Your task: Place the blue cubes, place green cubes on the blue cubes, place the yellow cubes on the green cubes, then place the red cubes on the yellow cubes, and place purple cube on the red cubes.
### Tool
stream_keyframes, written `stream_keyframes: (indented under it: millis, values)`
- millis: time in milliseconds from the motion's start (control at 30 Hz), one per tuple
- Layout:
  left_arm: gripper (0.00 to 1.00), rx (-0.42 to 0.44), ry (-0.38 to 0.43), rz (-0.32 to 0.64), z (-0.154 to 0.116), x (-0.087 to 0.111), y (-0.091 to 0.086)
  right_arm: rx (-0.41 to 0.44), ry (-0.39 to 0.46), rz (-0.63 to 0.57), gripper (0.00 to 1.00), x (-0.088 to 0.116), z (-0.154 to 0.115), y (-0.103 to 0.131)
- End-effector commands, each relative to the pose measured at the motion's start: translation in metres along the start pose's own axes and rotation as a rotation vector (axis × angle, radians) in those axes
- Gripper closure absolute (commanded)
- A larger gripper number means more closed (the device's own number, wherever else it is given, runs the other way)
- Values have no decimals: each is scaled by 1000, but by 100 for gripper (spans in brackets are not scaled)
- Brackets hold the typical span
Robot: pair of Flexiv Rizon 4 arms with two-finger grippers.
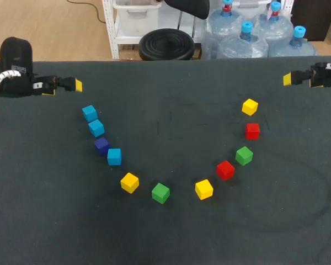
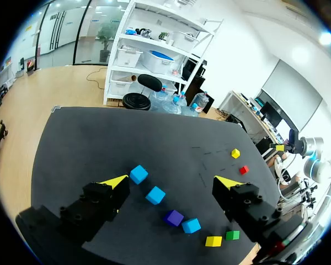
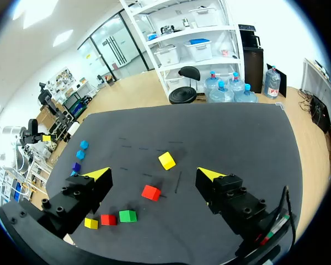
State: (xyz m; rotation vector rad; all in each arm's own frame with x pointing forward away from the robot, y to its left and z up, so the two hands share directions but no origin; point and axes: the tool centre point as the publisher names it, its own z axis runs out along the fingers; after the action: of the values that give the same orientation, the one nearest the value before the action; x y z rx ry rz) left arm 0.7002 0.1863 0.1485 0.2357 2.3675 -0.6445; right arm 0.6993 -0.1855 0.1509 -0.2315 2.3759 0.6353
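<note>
Here, eleven cubes lie singly on the dark bench in a U-shaped chain, none stacked. The chain's open end faces the far edge, where both pincers are held, one at each corner, and its two sides run away from them toward the near edge. Being cubes, none has a long axis of its own; most sit turned a little off the bench's edges.

The left pincer gapes wide and holds nothing. Ahead of it, between the lines of its fingers, come the first blue cube, nearest, then the second blue, the purple cube and the third blue, those last two close together. Past them, beside one finger, a third yellow and a second green make the bend.

The right pincer is likewise spread wide and empty. Ahead of it lies a yellow cube, nearest, then a red cube, a green cube, a second red and a second yellow, the last close by one finger.

Only the head view shows all eleven at once. The left wrist view catches just the yellow and red nearest the right pincer, small across the bench. The right wrist view shows the blues and purple as specks far off.
</note>
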Motion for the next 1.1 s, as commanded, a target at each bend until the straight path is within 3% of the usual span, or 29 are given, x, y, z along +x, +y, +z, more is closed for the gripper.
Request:
stream_keyframes:
  millis: [33,933,1100]
  values:
    - [0,-6,4,-2,0,-1,-1,2,0,0,0,0,0,0]
    - [0,-6,4,-2,0,-1,-1,2,0,0,0,0,0,0]
    - [0,-7,12,58,3,-2,6,2,0,0,0,0,0,0]
